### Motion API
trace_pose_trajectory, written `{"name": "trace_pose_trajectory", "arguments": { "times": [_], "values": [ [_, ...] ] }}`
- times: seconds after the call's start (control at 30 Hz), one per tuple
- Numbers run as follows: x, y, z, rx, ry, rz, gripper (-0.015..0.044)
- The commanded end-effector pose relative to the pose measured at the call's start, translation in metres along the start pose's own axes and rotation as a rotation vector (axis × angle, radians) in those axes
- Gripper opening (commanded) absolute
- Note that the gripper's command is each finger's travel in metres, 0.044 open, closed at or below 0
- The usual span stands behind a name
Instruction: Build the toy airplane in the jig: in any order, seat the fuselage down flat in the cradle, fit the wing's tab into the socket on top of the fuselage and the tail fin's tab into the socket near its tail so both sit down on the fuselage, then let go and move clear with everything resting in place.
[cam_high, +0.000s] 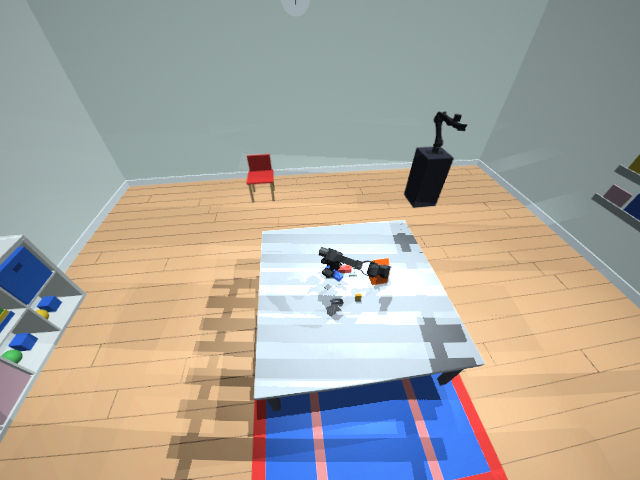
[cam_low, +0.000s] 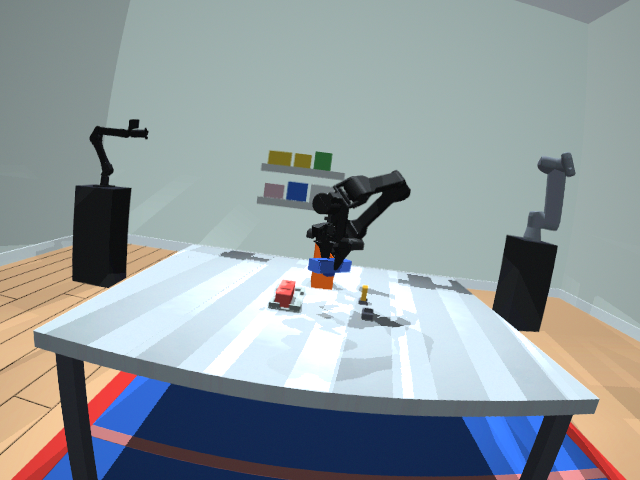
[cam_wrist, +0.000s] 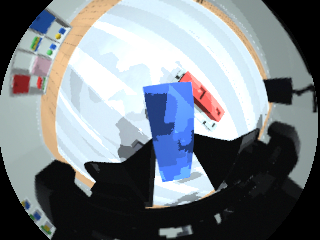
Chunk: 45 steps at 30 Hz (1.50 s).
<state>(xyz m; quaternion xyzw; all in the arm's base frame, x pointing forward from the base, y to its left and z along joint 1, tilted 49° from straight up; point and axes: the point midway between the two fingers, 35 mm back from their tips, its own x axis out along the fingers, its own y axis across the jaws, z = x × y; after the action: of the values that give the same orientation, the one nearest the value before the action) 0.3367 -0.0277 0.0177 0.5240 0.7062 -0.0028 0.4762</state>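
Observation:
My gripper (cam_high: 333, 272) (cam_low: 330, 263) (cam_wrist: 170, 138) is shut on the blue wing (cam_high: 338, 276) (cam_low: 325, 266) (cam_wrist: 171, 130) and holds it in the air above the table (cam_high: 361, 351) (cam_low: 206, 351). The red fuselage (cam_high: 344, 269) (cam_low: 285, 291) (cam_wrist: 203, 96) lies in the grey jig (cam_low: 290, 306) a little beside and below the wing. The small yellow tail fin (cam_high: 358, 297) (cam_low: 364, 292) stands on the table apart from the jig, next to a small dark block (cam_high: 336, 301) (cam_low: 368, 313). The wing hangs clear of the fuselage.
The arm's orange base (cam_high: 381, 272) (cam_low: 321, 280) stands just behind the gripper. A black pedestal with another arm (cam_high: 428, 175) (cam_low: 99, 235) stands off the table, and a grey arm on a pedestal (cam_low: 527, 281) at the right. A red chair (cam_high: 260, 175) is at the far wall.

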Motion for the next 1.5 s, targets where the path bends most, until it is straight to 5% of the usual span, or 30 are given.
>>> {"name": "trace_pose_trajectory", "arguments": {
  "times": [0.0,1.33,1.47],
  "values": [
    [0.002,-0.010,0.007,0.068,-0.002,-0.004,0.0000],
    [0.033,-0.115,0.063,0.765,0.017,-0.002,0.0000],
    [0.032,-0.115,0.063,0.765,0.017,-0.002,0.0105]
  ]
}}
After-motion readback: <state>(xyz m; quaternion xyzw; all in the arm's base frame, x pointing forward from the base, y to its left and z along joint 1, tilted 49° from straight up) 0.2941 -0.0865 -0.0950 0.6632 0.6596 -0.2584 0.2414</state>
